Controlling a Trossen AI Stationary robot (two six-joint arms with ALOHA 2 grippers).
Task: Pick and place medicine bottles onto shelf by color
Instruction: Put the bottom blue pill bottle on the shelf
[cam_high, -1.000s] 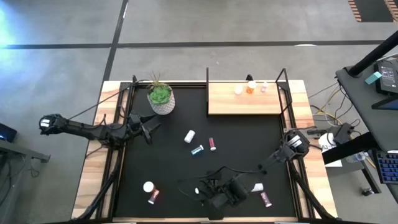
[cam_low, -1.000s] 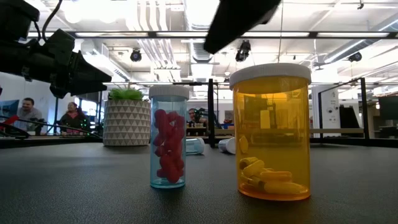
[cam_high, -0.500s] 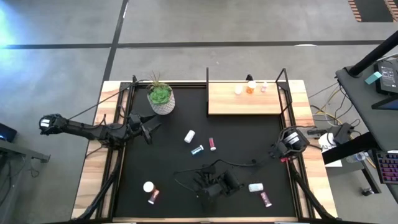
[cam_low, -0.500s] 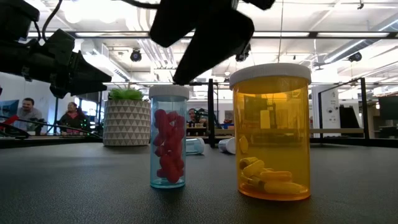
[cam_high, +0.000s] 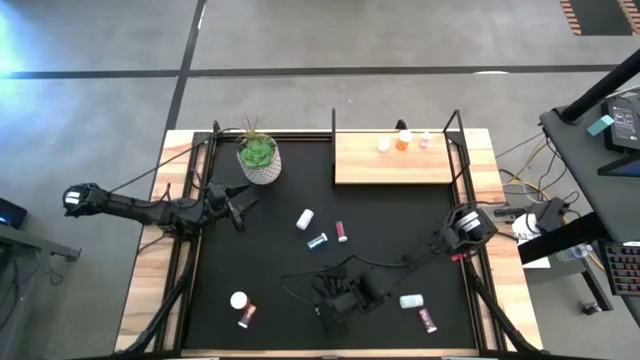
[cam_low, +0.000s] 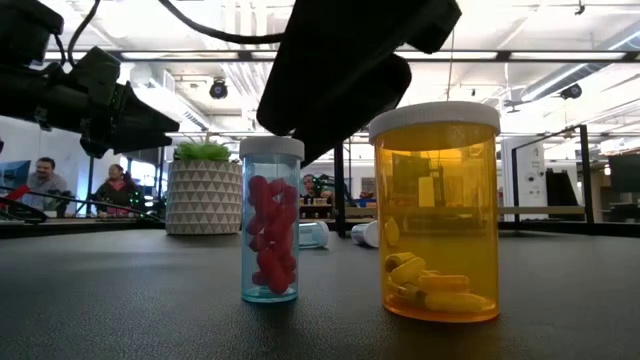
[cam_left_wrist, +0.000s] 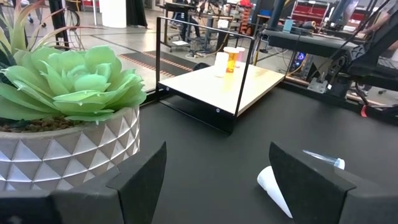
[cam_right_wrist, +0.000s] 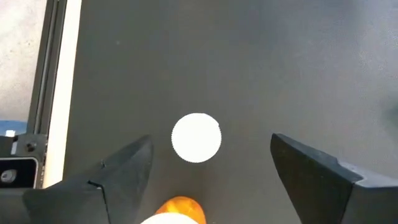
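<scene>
Worktop (cam_high: 400, 230) carries the shelf (cam_high: 392, 160) at its far edge, three bottles (cam_high: 403, 140) standing on it. Right pincer (cam_right_wrist: 198, 171), spread, hangs over the white-capped bottle (cam_right_wrist: 196, 137) near the front. Left pincer (cam_left_wrist: 217, 177), spread, waits beside the plant pot (cam_left_wrist: 68, 149).
</scene>
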